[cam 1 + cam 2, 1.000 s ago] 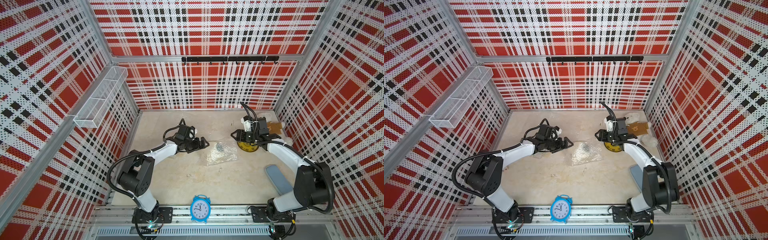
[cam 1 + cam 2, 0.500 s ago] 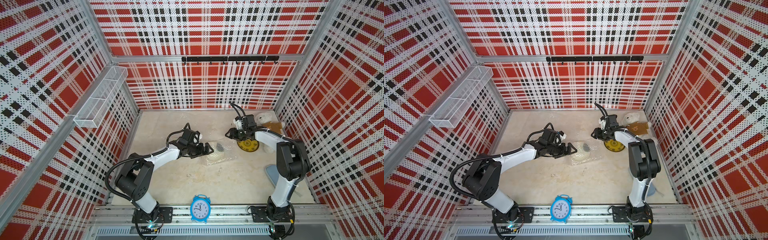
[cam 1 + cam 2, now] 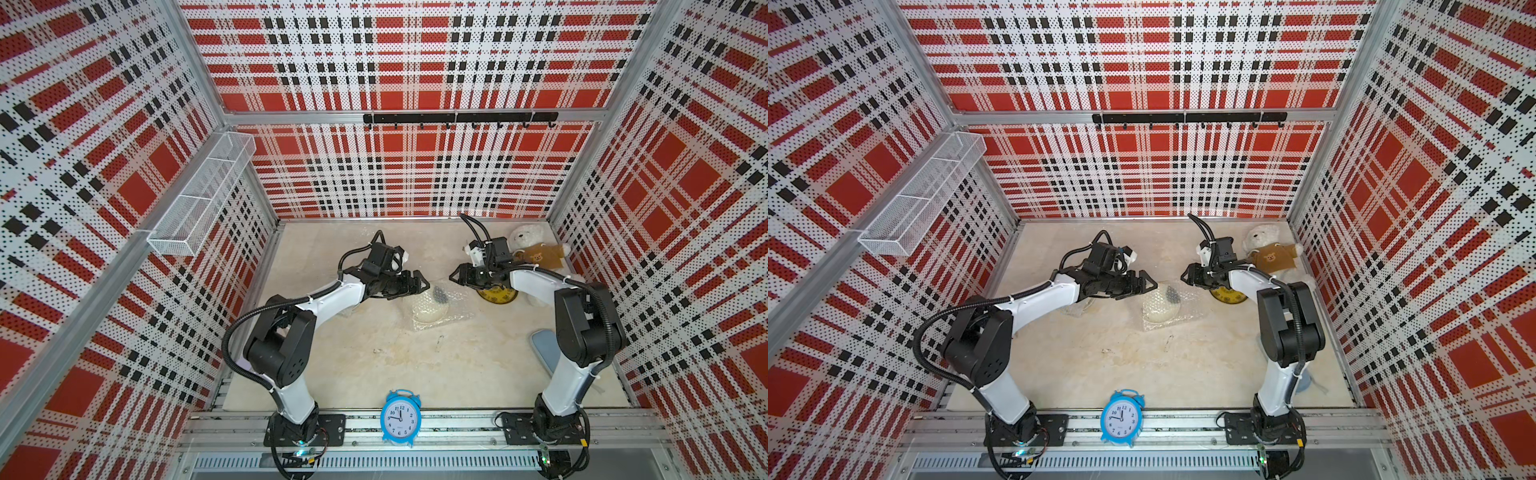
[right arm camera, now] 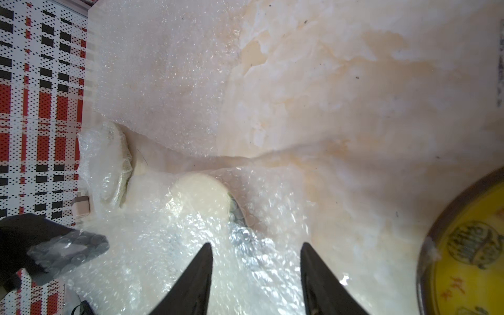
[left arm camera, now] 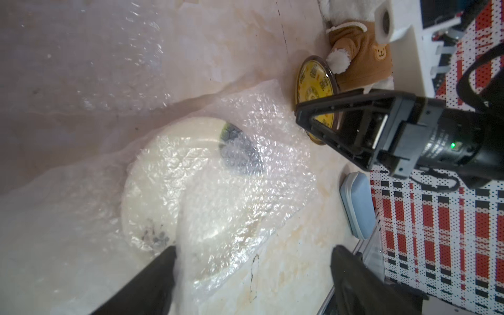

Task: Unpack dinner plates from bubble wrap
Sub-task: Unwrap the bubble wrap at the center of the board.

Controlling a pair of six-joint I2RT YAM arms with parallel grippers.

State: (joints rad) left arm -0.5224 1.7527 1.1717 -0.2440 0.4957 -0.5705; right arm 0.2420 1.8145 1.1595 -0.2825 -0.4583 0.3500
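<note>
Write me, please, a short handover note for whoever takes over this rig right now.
Left gripper: open, empty, beside the middle bubble wrap.
Right gripper: open, empty, at that wrap's opposite side.
Done: yellow plate lies bare next to the teddy bear; a loose sheet lies flat.
Left: cream plate is partly covered by the middle wrap; another wrapped bundle sits under the left arm, apparently holding a plate.

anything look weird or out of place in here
Some things don't belong here. A teddy bear lies in the far right corner, one paw overlapping the rim of the yellow plate in the left wrist view. A blue alarm clock stands on the front rail. Nothing looks broken or spilled.
</note>
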